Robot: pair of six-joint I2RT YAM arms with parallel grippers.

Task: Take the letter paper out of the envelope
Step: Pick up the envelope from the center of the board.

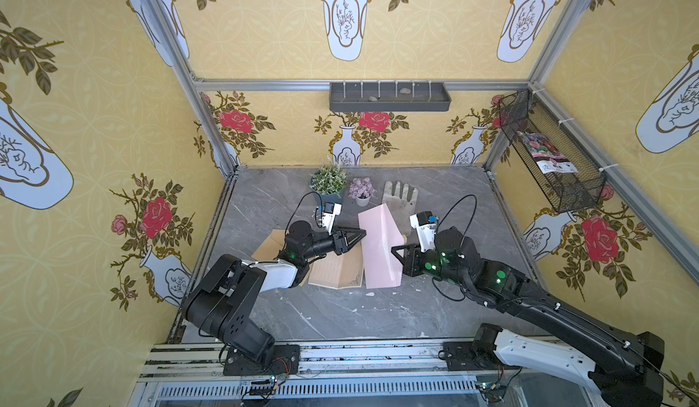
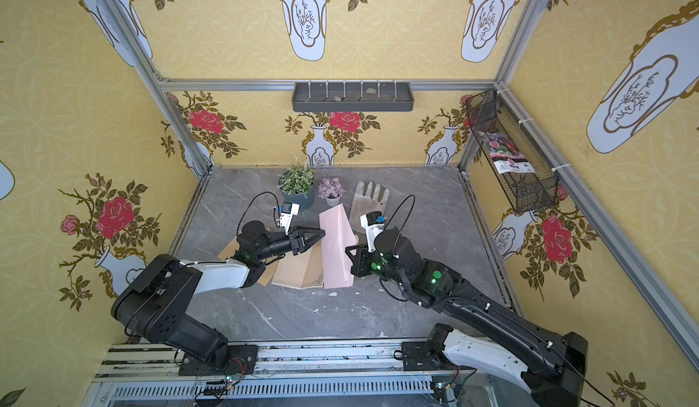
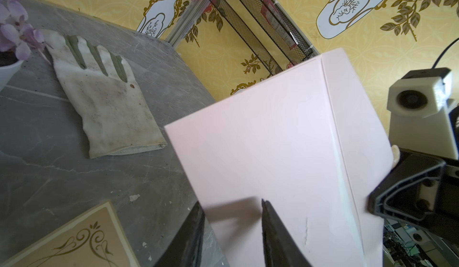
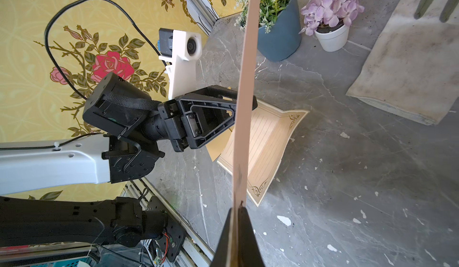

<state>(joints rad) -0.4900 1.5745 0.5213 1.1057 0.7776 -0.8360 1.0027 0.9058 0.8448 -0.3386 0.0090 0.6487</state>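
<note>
Upright pink envelope (image 1: pixel 380 250) stands on edge over the table (image 1: pixel 340 310), its 3 o'clock edge pinched tight in the right end effector (image 4: pixel 238 210). The left end effector (image 3: pixel 231 203) is narrow-open at the 9 o'clock edge, fingers either side, not clamped. Tan letter paper (image 1: pixel 338 271) lies on the table, out of the envelope, at its 9 o'clock. Glove (image 1: pixel 401 197) is at its 1 o'clock.

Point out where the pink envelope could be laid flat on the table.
Widest bare marble: the near strip between the letter paper and the front rail. Smaller patches: right of the glove toward the wall, and left of the green plant. Crowded: mid-table, around the paper and glove.
</note>
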